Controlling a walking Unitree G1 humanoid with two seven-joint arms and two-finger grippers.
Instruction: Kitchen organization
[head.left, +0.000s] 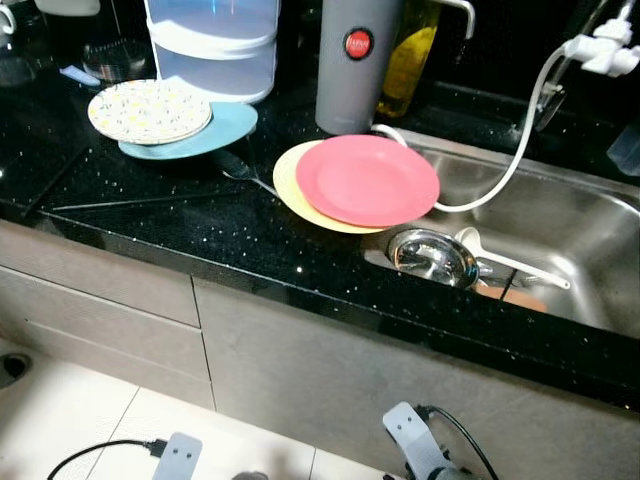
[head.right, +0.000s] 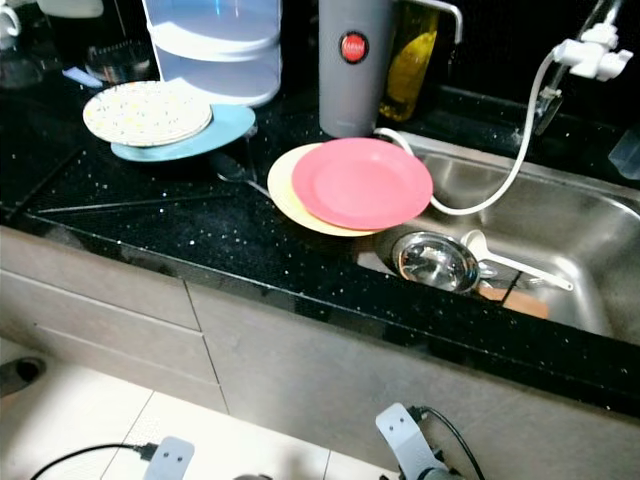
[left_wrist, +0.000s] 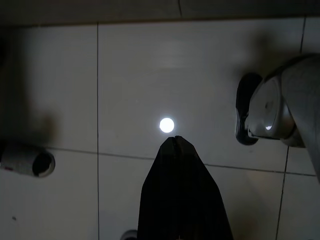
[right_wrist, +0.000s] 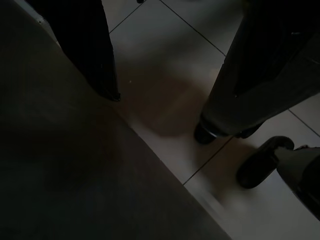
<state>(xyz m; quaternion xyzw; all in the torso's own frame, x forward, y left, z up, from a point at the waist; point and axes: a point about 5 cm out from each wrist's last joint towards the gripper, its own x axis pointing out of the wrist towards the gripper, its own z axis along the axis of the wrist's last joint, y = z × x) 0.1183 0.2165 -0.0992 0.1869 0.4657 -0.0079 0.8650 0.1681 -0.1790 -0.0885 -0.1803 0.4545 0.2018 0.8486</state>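
On the black desk (head.left: 150, 215) a pink plate (head.left: 367, 180) lies on a yellow plate (head.left: 290, 185) beside the sink (head.left: 590, 240). A patterned plate (head.left: 148, 110) rests on a blue one (head.left: 225, 128). The left hand (left_wrist: 174, 140) hangs over the floor tiles (left_wrist: 130, 75), fingers pressed together; the right hand (right_wrist: 160, 112) hangs with fingers wide apart.

plates (head.left: 367, 180) on counter (head.left: 180, 215), sink (head.left: 560, 235) right

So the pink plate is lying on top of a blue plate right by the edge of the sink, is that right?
Not quite. The pink plate does lie by the edge of the sink, but the plate under it is a yellow plate, not blue. The blue plate is farther left, under a speckled plate. The left eye view shows this.
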